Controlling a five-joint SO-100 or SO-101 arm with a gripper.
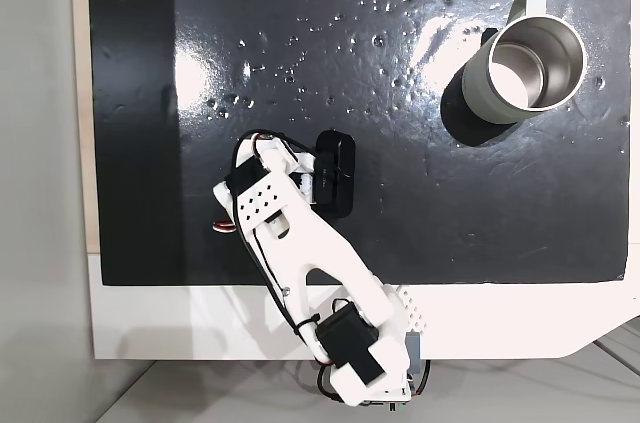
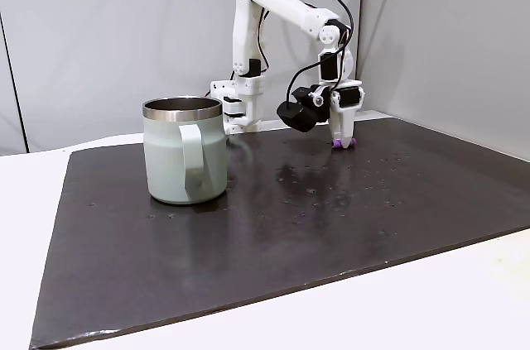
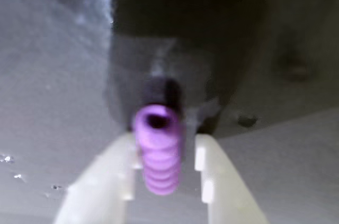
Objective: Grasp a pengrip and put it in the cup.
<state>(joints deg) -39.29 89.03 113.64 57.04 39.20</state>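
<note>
In the wrist view the purple ribbed pengrip (image 3: pixel 158 152) lies between my two white fingers, hollow end toward the camera. My gripper (image 3: pixel 164 142) is narrowly open around it: the left finger (image 3: pixel 127 166) touches it and a thin gap shows at the right finger (image 3: pixel 209 166). In a fixed view the gripper (image 2: pixel 344 138) points straight down with its tips at the black mat, the pengrip (image 2: pixel 344 144) showing at them. The grey-beige cup (image 2: pixel 184 151) stands upright well to the left there. From above, the cup (image 1: pixel 500 93) sits at the mat's far right corner.
A glossy black mat (image 1: pixel 450 193) covers a white table (image 1: pixel 180 323). The arm's base (image 1: pixel 365 368) is at the table's near edge from above. A black wrist camera (image 1: pixel 335 171) sticks out beside the arm. Bare mat lies between gripper and cup.
</note>
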